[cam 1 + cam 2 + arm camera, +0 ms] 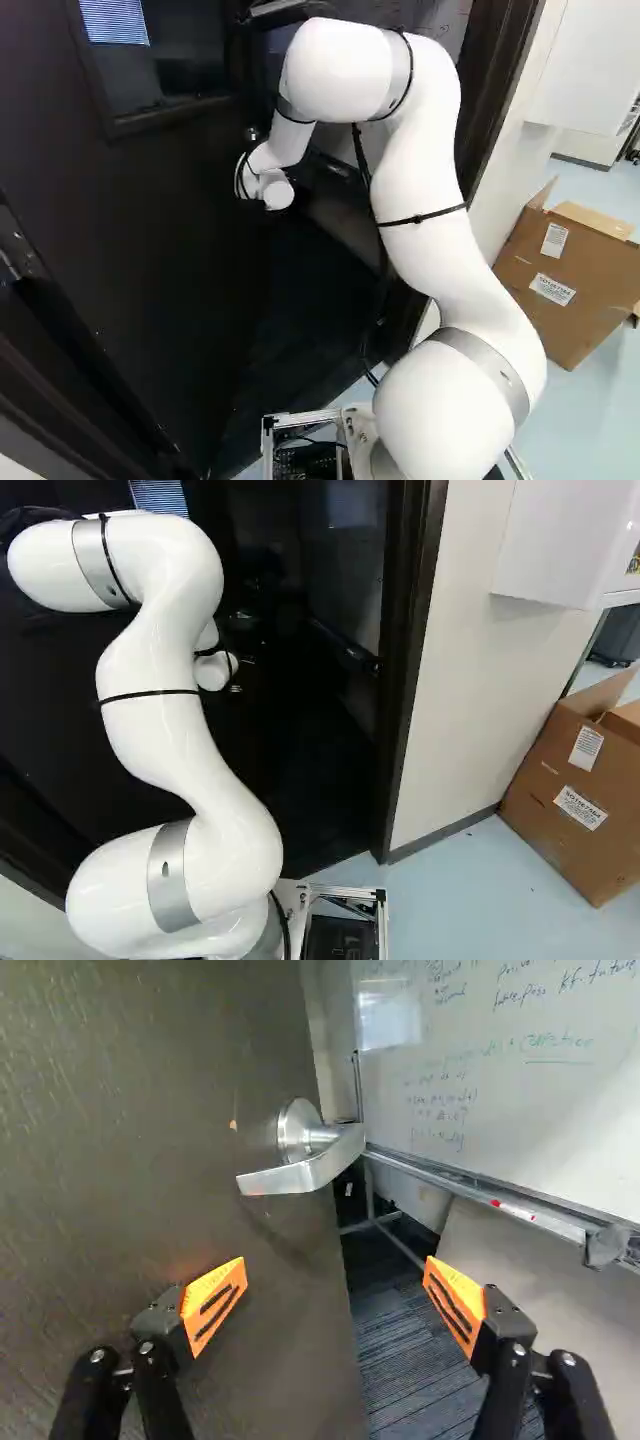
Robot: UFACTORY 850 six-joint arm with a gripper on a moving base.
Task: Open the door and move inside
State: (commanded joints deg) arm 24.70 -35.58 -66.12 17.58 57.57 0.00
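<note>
Door point(130, 250) ajar, at the left of the left base view, with lever point(300, 1177) ahead of the pincer point(336, 1295). Wide open and empty there, with one orange pad point(214, 1305) over the door's face, the other past its edge. Could snag a finger on lever or edge if swung sideways carelessly; could take the door back against the arm point(165, 730) if released before passing; could knock base point(383, 920) or arm on the frame point(405, 680) if driven in with too narrow a gap. Hard to make out in both base views: pincer and lever, lost beyond the wrist against the dark. Impossible to tell what lies behind the door; visible beyond, only some carpet point(405, 1360) and a cut-off whiteboard point(490, 1090).
</note>
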